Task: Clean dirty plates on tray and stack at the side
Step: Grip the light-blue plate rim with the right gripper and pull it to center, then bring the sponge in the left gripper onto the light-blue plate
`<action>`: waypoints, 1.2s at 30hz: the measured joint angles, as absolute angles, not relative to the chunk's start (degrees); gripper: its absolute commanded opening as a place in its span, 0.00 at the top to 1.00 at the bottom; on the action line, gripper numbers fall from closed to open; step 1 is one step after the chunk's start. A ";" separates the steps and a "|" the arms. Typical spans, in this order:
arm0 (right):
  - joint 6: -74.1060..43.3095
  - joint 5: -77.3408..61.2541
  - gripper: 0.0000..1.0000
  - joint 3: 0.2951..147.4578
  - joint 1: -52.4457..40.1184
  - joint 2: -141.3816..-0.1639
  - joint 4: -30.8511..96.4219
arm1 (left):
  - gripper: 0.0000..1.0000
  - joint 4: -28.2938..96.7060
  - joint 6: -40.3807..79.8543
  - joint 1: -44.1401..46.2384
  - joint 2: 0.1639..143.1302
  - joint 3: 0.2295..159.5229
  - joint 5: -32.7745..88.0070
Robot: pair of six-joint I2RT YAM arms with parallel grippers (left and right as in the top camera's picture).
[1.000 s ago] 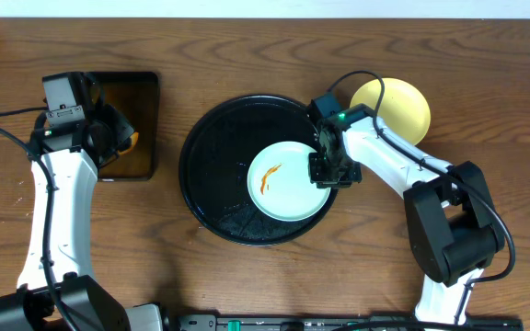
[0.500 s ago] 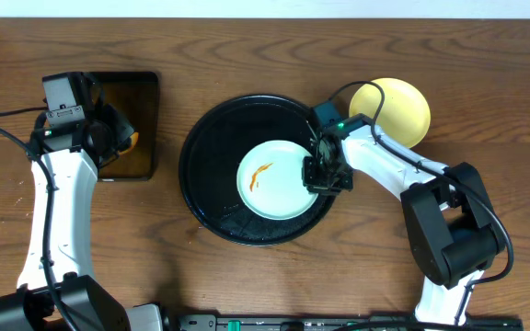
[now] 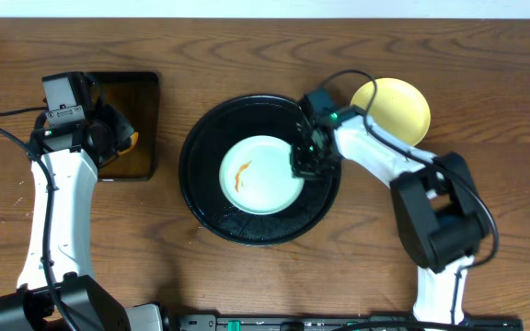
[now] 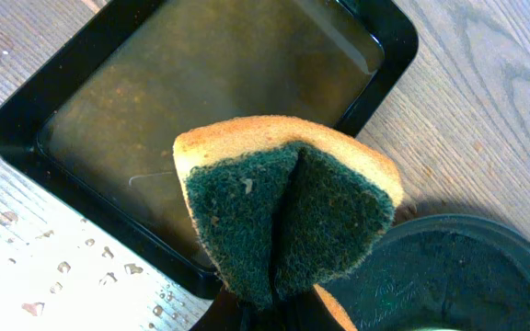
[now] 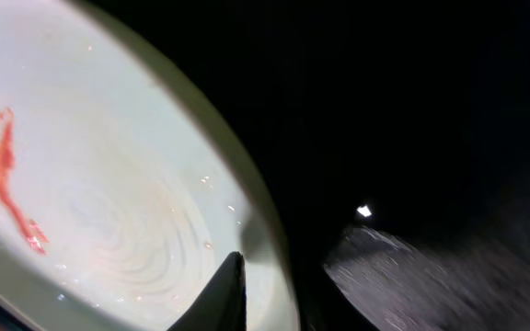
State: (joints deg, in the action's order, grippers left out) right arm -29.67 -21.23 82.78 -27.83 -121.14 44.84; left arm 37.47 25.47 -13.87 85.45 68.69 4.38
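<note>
A pale mint-blue plate [image 3: 260,175] with an orange sauce streak lies in the round black tray [image 3: 205,138]. My right gripper [image 3: 304,162] is closing on the plate's right rim; in the right wrist view one finger [image 5: 265,267] rests on the inside of the plate [image 5: 109,184], over the tray [image 5: 412,110]. A pale yellow plate [image 3: 396,106] lies on the table to the right of the tray. Only one mint-blue plate shows. My left gripper [image 3: 116,140] is shut on a folded green-and-yellow sponge [image 4: 283,207] over the rectangular tray.
A rectangular black tray [image 3: 136,119] with brownish liquid stands left of the round tray; it also shows in the left wrist view [image 4: 201,92]. Water drops lie on the wood [image 4: 63,276] beside it. The right arm's cable arcs over the yellow plate.
My right gripper has pulled the mint-blue plate leftward toward the middle of the round tray. The left arm and sponge have not moved.
</note>
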 measured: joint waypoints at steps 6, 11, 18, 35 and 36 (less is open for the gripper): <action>-27.92 -24.73 0.85 92.64 -27.83 -127.57 48.90 | 0.92 37.50 25.47 -13.87 85.45 68.69 4.38; -27.42 -24.45 0.85 95.11 -27.83 -128.90 49.80 | 0.92 37.50 25.45 -13.87 85.45 68.69 4.60; -26.02 -22.28 0.89 95.72 -27.88 -128.99 52.77 | 0.92 37.41 22.39 -13.30 85.45 68.69 10.63; -25.17 -19.46 0.99 95.77 -27.88 -128.99 47.75 | 0.92 44.53 20.93 5.17 85.45 68.58 16.62; -25.19 -19.44 0.99 95.77 -27.88 -128.97 47.72 | 0.92 44.05 20.93 6.26 85.45 68.47 16.60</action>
